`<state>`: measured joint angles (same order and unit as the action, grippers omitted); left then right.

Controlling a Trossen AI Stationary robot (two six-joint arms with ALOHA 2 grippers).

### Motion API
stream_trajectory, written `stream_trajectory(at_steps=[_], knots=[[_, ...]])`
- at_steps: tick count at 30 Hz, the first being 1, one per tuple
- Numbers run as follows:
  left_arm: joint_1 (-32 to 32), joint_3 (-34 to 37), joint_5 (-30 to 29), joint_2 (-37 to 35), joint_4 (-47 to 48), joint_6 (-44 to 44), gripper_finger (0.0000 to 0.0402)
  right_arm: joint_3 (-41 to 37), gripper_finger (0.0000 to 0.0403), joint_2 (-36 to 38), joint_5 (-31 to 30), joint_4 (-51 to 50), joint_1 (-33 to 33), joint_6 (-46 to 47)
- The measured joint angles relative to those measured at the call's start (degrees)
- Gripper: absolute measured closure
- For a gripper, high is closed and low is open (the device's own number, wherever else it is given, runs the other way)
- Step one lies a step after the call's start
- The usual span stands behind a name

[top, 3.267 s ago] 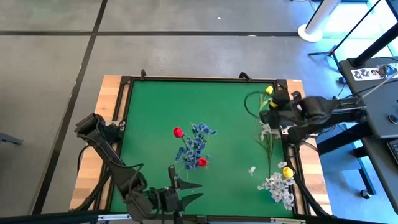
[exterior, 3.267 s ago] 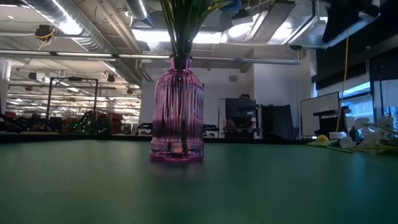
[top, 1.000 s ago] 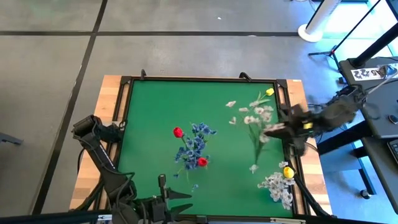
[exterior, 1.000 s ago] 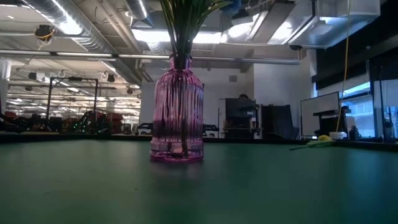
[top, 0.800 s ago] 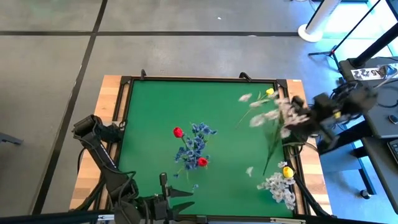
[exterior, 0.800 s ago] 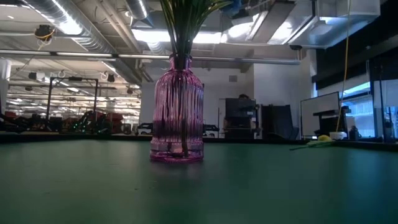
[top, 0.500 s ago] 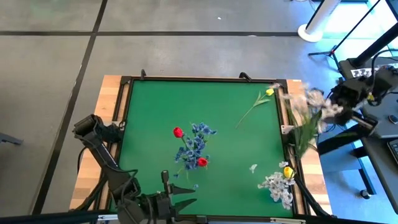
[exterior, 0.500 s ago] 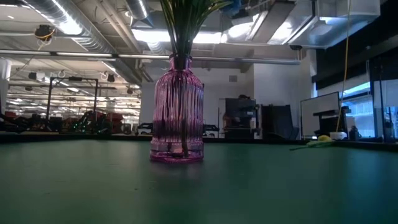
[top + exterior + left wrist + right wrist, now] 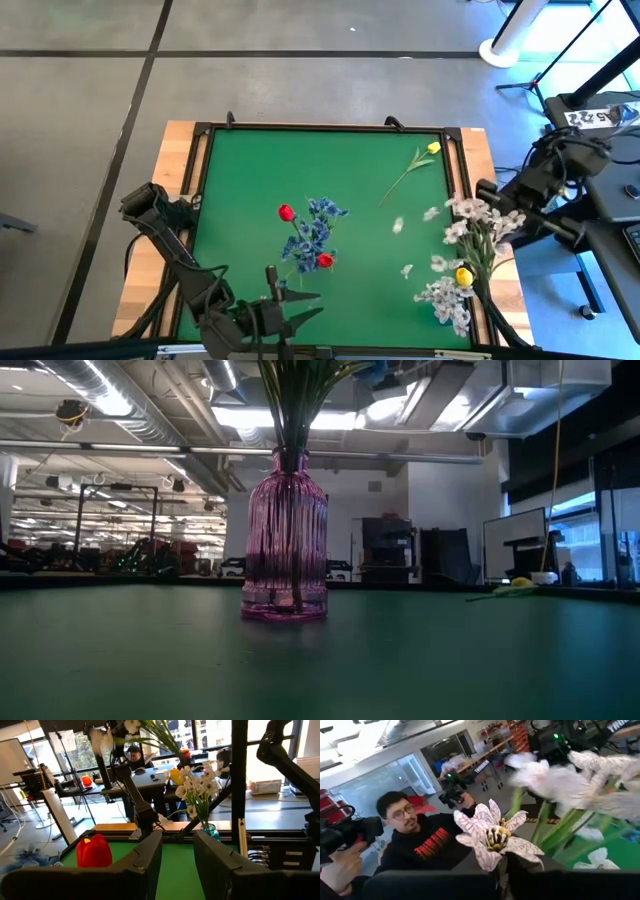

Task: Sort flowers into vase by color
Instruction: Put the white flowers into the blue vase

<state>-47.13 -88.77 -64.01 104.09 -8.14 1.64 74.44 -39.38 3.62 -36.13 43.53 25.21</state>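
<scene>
White sprays (image 9: 472, 222) hang over the desk's (image 9: 250, 180) right edge, held by the right gripper (image 9: 497, 213), whose arm reaches in from beyond that edge. In the right wrist view a whitish blossom (image 9: 495, 836) sits just above that gripper's fingers, which look closed on the stems, though the grip itself is hidden. Beyond it a person (image 9: 415, 845) in a dark top holds the black handles of the control arms.

A purple vase (image 9: 286, 540) stands at mid-desk, green stems rising from its neck; from above, red tulips (image 9: 287, 212) and blue sprays (image 9: 318, 230) show over it. A yellow tulip (image 9: 432, 147) lies near the far right corner, its stem angled toward the centre. Another yellow tulip (image 9: 462, 275) lies among whitish sprays (image 9: 445, 300) at the near right corner. Loose white blossoms (image 9: 406, 270) dot the green nearby.

The left gripper (image 9: 295, 308) waits at the near edge, fingers (image 9: 142, 855) apart and holding nothing.
</scene>
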Motion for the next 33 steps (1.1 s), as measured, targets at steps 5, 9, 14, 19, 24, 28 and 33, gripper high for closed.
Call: stream_trajectory(at_steps=[5,9,14,19,24,28,33], knots=[[0.0,0.0,0.0,0.0,0.0,-0.7,0.0294,-3.3,0.0393,0.2,1.2,-0.2,0.0,-2.2],[0.0,0.0,0.0,0.0,0.0,-1.8,0.0294,-4.2,0.0395,0.2,4.5,1.6,0.0,-4.9],[-0.1,0.0,0.0,0.0,0.0,-3.0,0.0294,-4.9,0.0389,0.3,8.2,4.3,0.0,-8.3],[-0.1,0.0,0.0,0.0,0.0,-3.2,0.0294,-8.4,0.0396,0.2,15.3,8.5,1.1,-13.9],[-0.1,0.0,0.0,0.0,0.0,-3.2,0.0294,-11.5,0.0395,0.5,12.7,11.2,8.1,-18.8],[-0.1,0.0,0.0,0.0,0.0,-3.2,0.0294,-13.9,0.0389,0.5,4.8,12.6,15.6,-20.9],[0.0,0.0,0.0,0.0,0.0,-3.2,0.0294,-15.6,0.0388,-0.1,-3.5,12.5,24.6,-23.8]])
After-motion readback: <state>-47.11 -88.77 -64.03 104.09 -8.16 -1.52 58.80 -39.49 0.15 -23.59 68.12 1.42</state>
